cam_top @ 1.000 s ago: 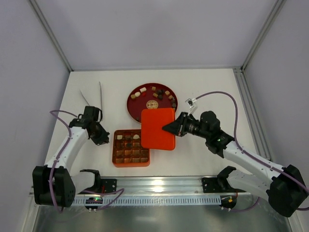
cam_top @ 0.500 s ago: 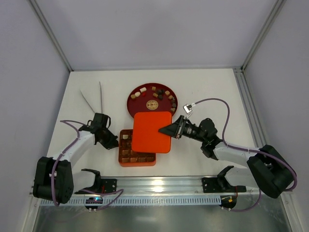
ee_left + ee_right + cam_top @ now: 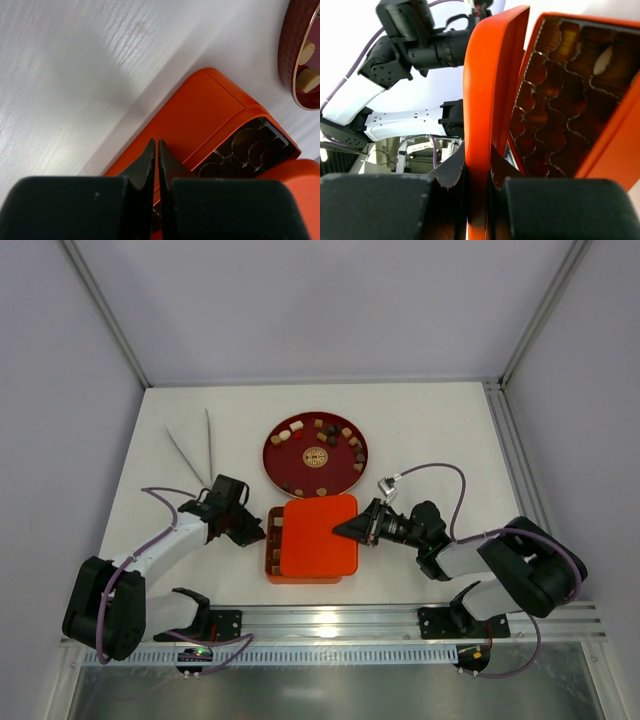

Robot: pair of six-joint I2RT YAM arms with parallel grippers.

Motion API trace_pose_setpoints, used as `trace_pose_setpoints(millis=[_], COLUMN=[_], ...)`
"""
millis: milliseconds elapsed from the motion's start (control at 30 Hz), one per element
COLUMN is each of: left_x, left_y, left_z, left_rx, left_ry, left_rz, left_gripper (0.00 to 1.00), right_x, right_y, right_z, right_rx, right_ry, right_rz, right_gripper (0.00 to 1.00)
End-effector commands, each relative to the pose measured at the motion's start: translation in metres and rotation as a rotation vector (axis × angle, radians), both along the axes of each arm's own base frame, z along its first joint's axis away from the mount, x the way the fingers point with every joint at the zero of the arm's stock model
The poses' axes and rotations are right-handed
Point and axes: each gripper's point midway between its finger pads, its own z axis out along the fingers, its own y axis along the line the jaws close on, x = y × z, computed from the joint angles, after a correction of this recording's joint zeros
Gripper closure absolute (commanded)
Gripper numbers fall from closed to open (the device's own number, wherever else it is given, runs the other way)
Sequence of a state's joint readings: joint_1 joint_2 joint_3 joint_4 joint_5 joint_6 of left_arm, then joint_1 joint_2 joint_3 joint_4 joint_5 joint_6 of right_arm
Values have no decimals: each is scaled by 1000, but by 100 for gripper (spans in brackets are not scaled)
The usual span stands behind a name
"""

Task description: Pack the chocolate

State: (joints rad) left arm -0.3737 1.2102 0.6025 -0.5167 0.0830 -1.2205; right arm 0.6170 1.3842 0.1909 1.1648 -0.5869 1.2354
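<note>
The chocolate point(image 3: 300, 427) lies as small brown and cream pieces round the red plate point(image 3: 274, 462), and a few sit in the cells of the orange box point(image 3: 273, 540). The flat orange lid point(image 3: 318, 535) covers most of the box and is tilted up from it in the right wrist view. My right gripper point(image 3: 341, 530) is shut on the lid's point(image 3: 490, 95) right edge. My left gripper point(image 3: 258, 532) is shut with nothing in it, its tips point(image 3: 155, 143) at the box's point(image 3: 210, 107) left wall. Box cells point(image 3: 570, 90) show under the raised lid.
Two thin pale sticks point(image 3: 192, 445) lie at the back left of the white table. The red plate's rim point(image 3: 287, 60) is just behind the box. A metal rail point(image 3: 330, 620) runs along the near edge, by the arm bases.
The right gripper has carried the lid toward the near edge, over the box. The box has slid to the right, with the left gripper following at its left wall.
</note>
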Motion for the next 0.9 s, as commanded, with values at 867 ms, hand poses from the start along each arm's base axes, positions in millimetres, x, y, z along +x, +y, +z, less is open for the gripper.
trace_pose_setpoints(millis=[867], left_x=[12], left_y=[-10], left_z=[13], left_rx=[-44], left_ry=[-70], left_rz=[-2], left_gripper=[100], right_x=[-1], right_y=[1], right_z=[-24], right_rx=[51], right_ry=[33], right_rz=[41], right_gripper=[57])
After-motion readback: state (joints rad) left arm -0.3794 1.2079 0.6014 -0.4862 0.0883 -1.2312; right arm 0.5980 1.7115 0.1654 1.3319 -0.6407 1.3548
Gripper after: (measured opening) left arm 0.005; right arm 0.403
